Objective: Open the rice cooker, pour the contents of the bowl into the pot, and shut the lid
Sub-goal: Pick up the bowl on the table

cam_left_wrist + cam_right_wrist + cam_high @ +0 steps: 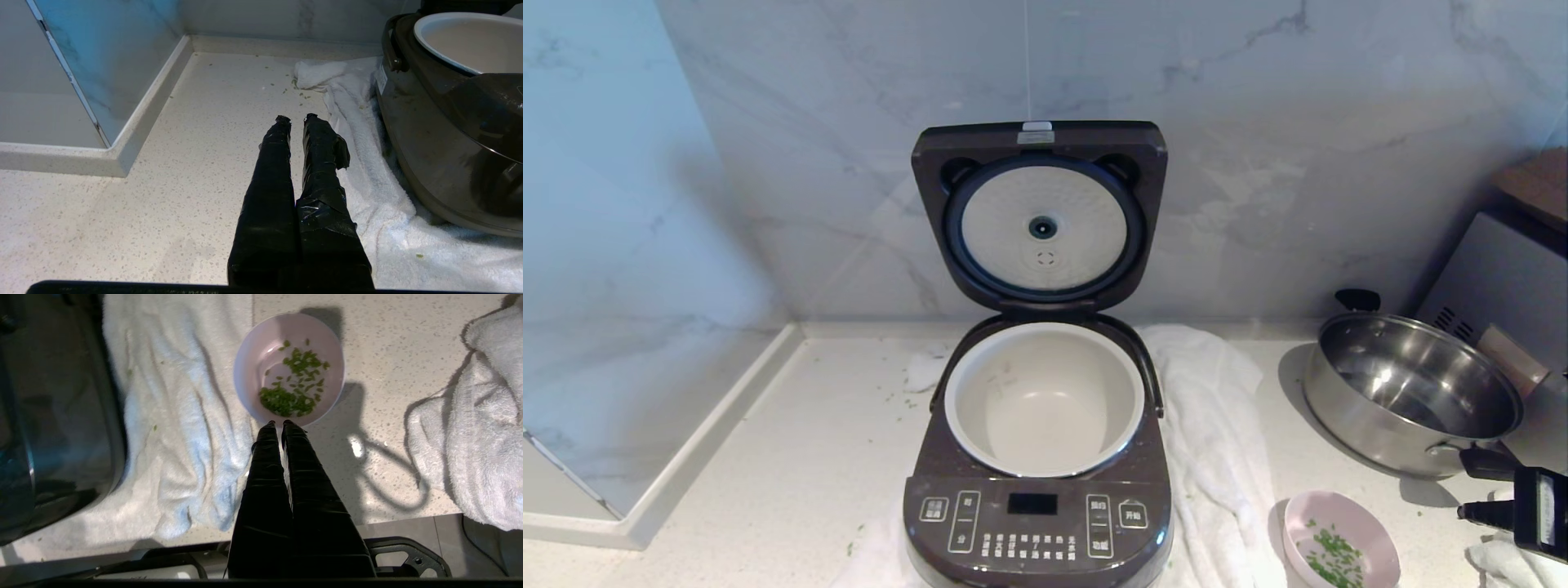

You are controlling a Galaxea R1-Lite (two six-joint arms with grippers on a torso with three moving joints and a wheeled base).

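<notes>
The dark-brown rice cooker (1037, 523) stands in the middle of the counter with its lid (1039, 216) raised, showing the pale dimpled plate. The cream-white pot (1045, 400) inside looks empty. To its right sits the small pink bowl (1327, 508) holding chopped green contents (1331, 555). My right gripper (1463, 513) hangs at the right edge, shut and holding nothing. In the right wrist view the right gripper (282, 423) hovers over the near rim of the bowl (261, 355) and its contents (292, 392). My left gripper (297, 118) is shut and empty, parked left of the cooker (429, 143).
A white towel (1217, 441) lies under and beside the cooker. A steel pan with black handles (1413, 400) sits at the back right before a grey appliance (1503, 278). A second towel (482, 437) lies right of the bowl. A raised ledge (686, 457) bounds the counter's left.
</notes>
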